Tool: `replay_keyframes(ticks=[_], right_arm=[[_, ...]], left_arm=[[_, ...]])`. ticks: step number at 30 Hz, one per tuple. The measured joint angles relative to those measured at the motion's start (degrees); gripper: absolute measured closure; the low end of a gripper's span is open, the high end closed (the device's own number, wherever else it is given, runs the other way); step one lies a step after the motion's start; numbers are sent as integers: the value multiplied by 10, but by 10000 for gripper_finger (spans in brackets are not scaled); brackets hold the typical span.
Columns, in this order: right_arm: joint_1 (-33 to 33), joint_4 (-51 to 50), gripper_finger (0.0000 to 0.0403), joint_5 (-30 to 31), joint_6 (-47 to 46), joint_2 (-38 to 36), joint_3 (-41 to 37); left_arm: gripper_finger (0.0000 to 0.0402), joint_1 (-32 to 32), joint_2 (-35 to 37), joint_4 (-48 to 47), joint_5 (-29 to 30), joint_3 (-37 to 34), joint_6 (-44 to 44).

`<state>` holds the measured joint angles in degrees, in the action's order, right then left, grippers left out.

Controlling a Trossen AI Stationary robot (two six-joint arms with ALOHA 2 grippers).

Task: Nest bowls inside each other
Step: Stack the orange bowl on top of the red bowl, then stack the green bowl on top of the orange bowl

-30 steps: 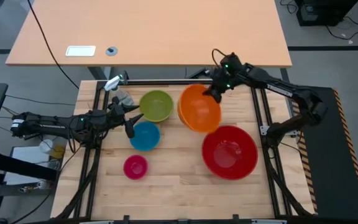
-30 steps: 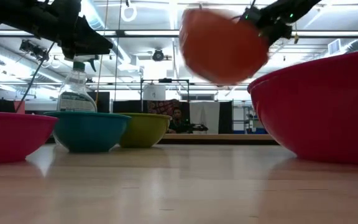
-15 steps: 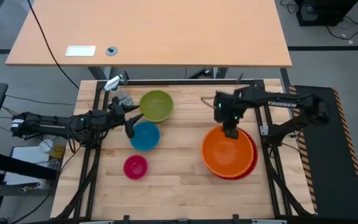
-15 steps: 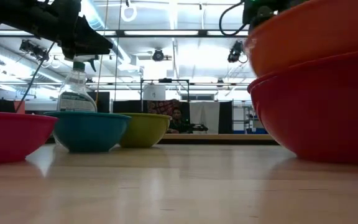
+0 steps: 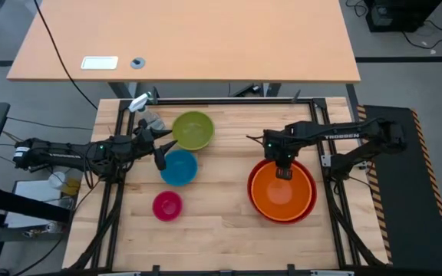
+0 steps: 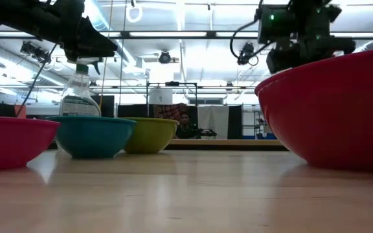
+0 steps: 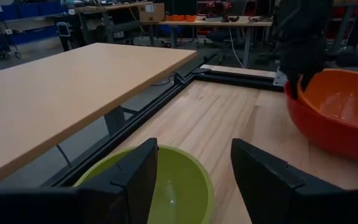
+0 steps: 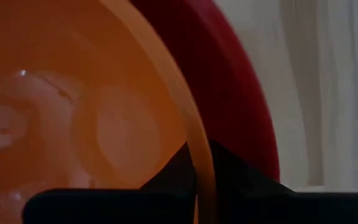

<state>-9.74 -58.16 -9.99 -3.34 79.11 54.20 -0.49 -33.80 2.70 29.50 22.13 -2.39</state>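
The orange bowl (image 5: 281,195) sits inside the red bowl (image 5: 250,185) on the table's right half. My right gripper (image 5: 281,164) stands over the orange bowl's far rim, shut on it. The red wall (image 6: 335,110) hides the orange bowl in the low view. The green bowl (image 5: 192,130), blue bowl (image 5: 179,167) and pink bowl (image 5: 166,205) each rest on their base at centre left. My left gripper (image 5: 162,149) hangs open above the green bowl (image 7: 173,193) and the blue one, touching nothing. My right gripper holds the orange bowl's rim (image 8: 194,155) on its far side, one finger (image 8: 173,171) inside the bowl and the other outside. The fingers come from above, pointing down. The bowl stands upright, nested in the red bowl (image 8: 241,99).
A clear spray bottle (image 5: 146,115) stands at the far left corner behind my left gripper. A black frame rail (image 5: 229,100) runs along the table's far edge and down both sides. Bare wood lies at the near middle (image 5: 213,230).
My right gripper has carried the orange bowl from the far middle toward the near right and down, tipping until it points down. The bowl, tilted in the air before, has come level and now sits in the red bowl.
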Motion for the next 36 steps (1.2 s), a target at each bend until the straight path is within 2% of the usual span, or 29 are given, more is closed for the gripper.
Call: replay_keyframes(ticks=[4,8,14,18,21,24,32,36], right_arm=[[-12,28,346,-9,-31,0,-19],[-17,21,305,-9,-59,0,-13],[-18,-82,225,-7,-91,0,63],[-20,-96,199,32,-101,0,134],[-21,-33,197,77,-83,4,169],[-24,64,201,65,-43,20,172],[-20,298,205,64,119,154,173],[-22,371,205,66,170,223,205]], left_arm=[[193,0,0,0,0,0,-4],[193,0,0,0,0,0,-2],[193,0,0,0,0,0,1],[193,0,0,0,0,0,2],[193,0,0,0,0,0,2],[193,0,0,1,0,0,2],[193,1,0,5,0,0,2],[193,1,0,3,0,0,1]])
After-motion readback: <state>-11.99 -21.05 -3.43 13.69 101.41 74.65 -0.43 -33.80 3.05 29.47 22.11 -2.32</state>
